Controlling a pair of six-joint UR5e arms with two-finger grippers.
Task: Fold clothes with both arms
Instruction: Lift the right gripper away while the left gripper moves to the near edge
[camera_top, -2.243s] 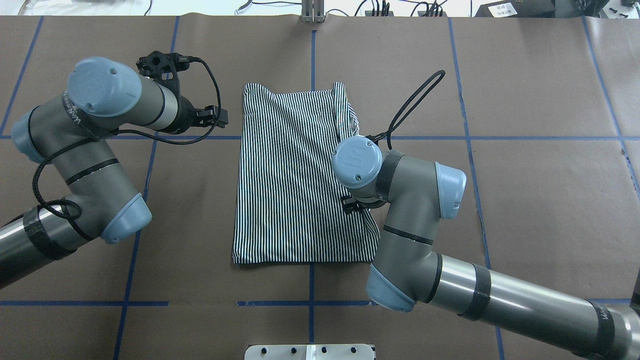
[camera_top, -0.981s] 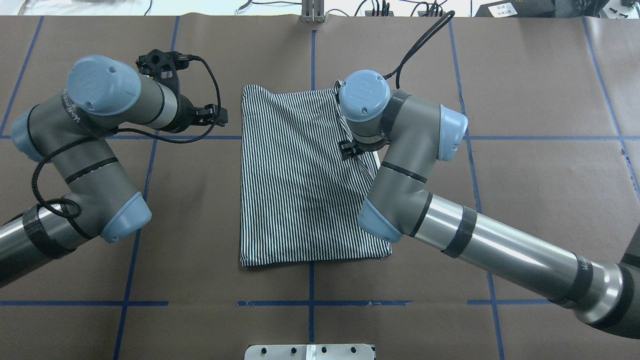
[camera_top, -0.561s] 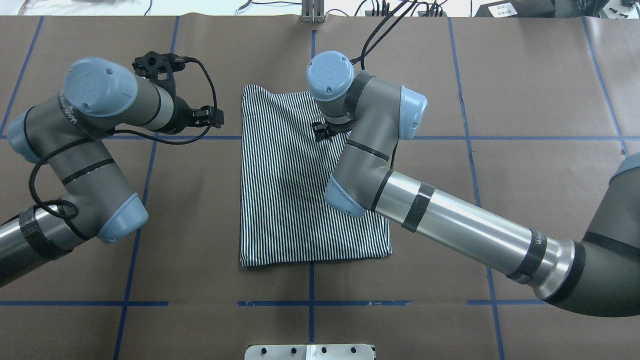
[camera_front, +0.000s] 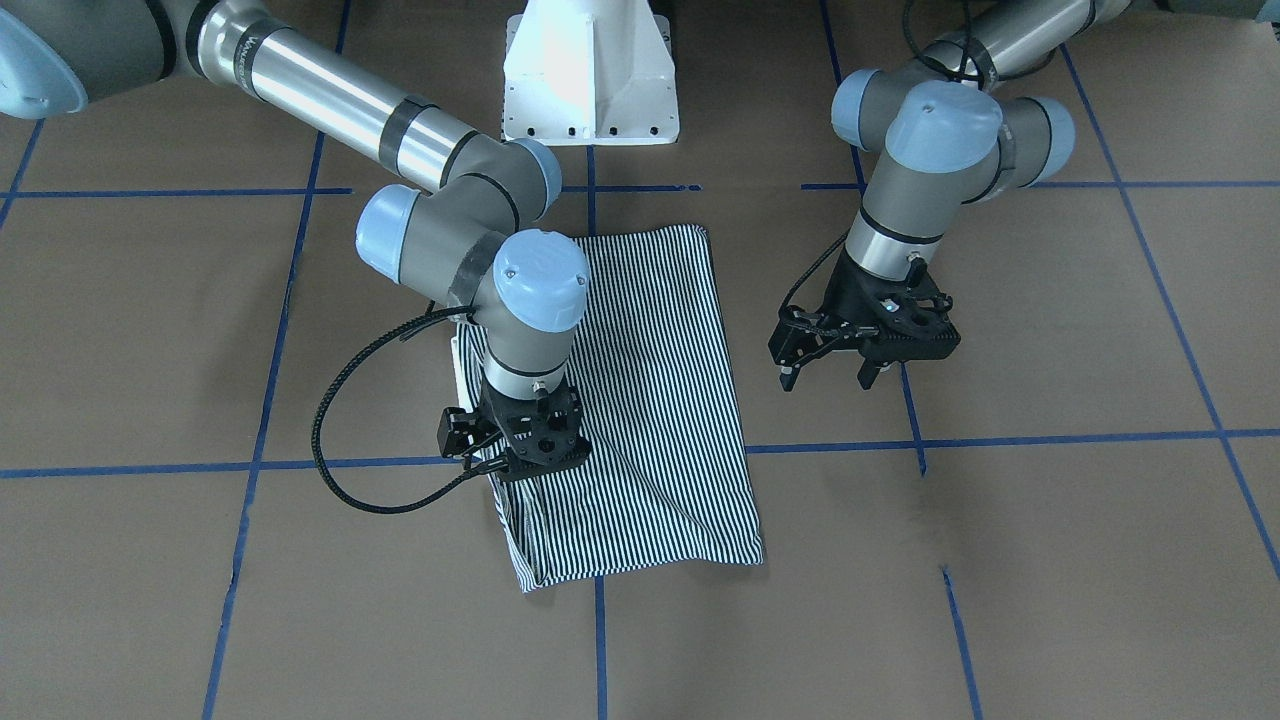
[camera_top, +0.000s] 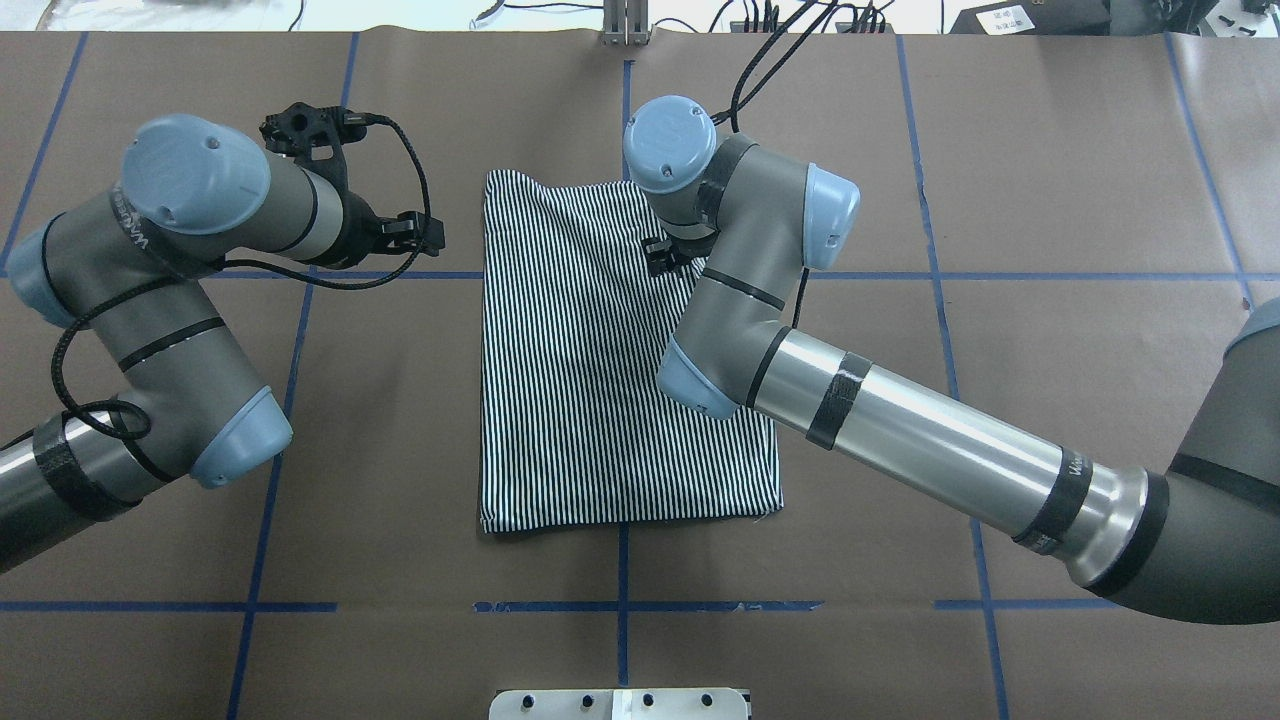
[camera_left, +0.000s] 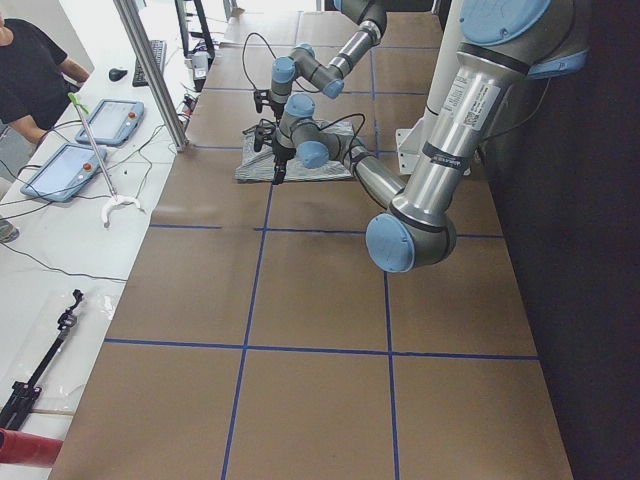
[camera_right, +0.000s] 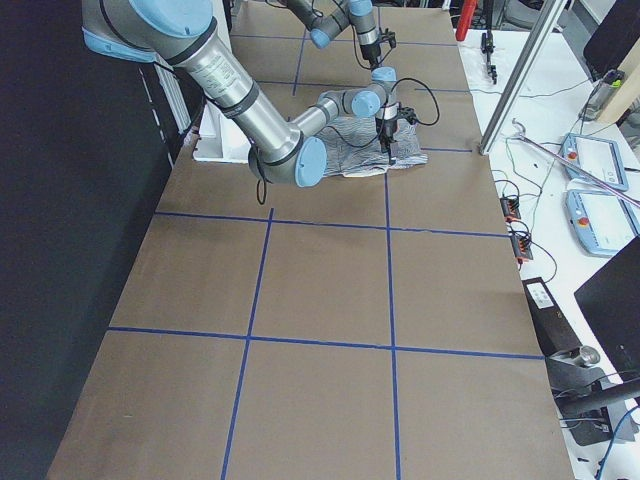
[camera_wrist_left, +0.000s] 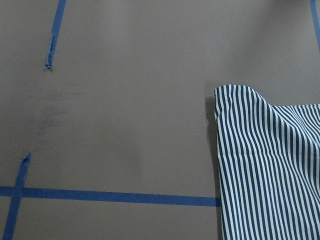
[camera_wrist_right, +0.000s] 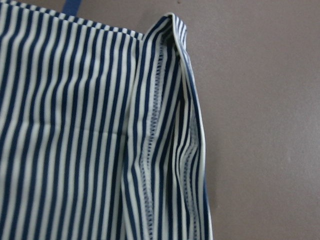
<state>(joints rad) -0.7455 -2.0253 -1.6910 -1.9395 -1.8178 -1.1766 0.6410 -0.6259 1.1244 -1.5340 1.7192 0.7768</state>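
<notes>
The striped shirt (camera_front: 650, 400) lies folded into a tall rectangle on the brown table, also in the overhead view (camera_top: 580, 400). My right gripper (camera_front: 520, 470) points down over the shirt's far right edge, close to the cloth. It is open. The right wrist view shows a folded hemmed flap (camera_wrist_right: 165, 125) lying on the shirt. My left gripper (camera_front: 826, 380) hangs open and empty above bare table, just left of the shirt's far left corner (camera_wrist_left: 225, 95).
The white pedestal base (camera_front: 590, 70) stands at the table's near edge. Blue tape lines (camera_top: 620, 605) cross the brown table cover. A person (camera_left: 30, 70) and tablets (camera_left: 110, 120) are at a side bench beyond the table's far edge.
My right arm swept forward and then left over the shirt's right side, and the loose flap there now lies folded in. In the last moment it shifted slightly right. The left arm barely moved.
</notes>
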